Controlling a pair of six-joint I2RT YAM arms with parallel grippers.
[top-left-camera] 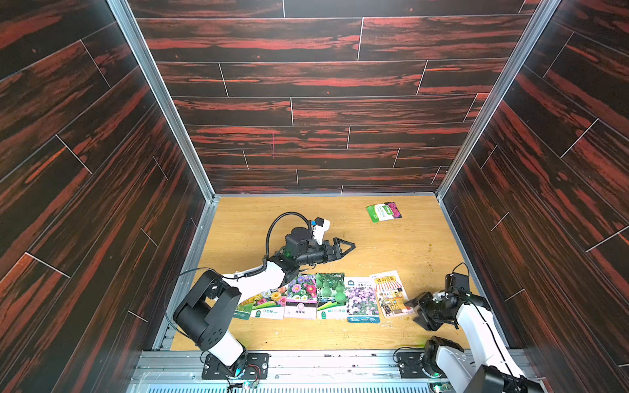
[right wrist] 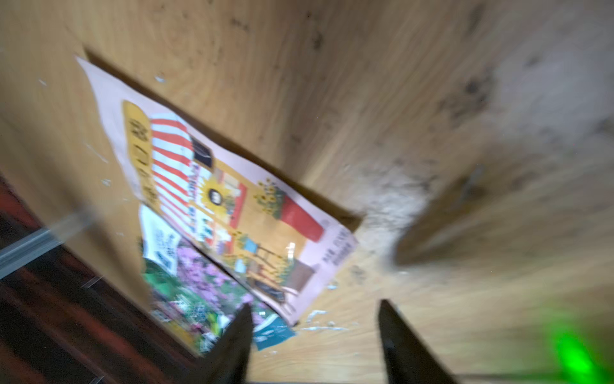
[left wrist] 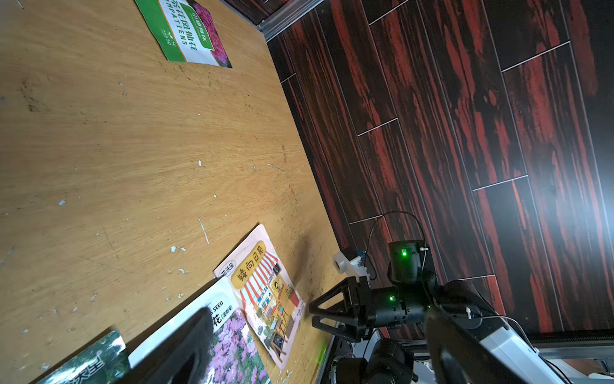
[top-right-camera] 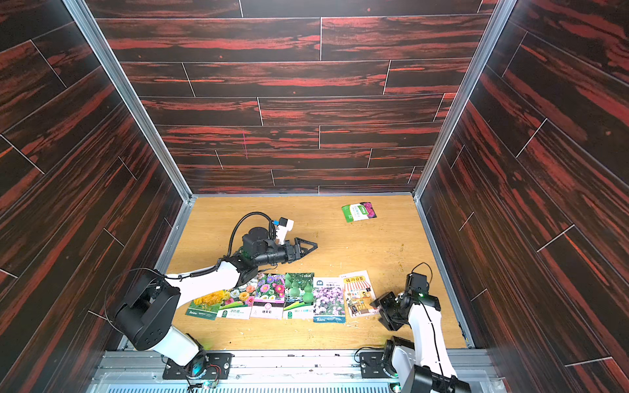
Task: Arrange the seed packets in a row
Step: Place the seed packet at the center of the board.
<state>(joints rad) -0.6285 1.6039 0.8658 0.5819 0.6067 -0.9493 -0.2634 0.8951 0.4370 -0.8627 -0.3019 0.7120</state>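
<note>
Altogether seven seed packets (top-left-camera: 331,295), six rowed, one apart, left gripper (top-left-camera: 351,245) spread, right gripper (top-left-camera: 413,310) spread.

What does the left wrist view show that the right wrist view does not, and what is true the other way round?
Only the left wrist view: the magenta-flower packet, lying alone and far from the row, and the right gripper seen from outside, jaws open and empty, near the row's end.
Only the right wrist view: that gripper's own fingertips close up, apart, with nothing between them. The picture is blurred.
Both: the orange illustrated packet beside the purple-flower packet on the wooden table.
</note>
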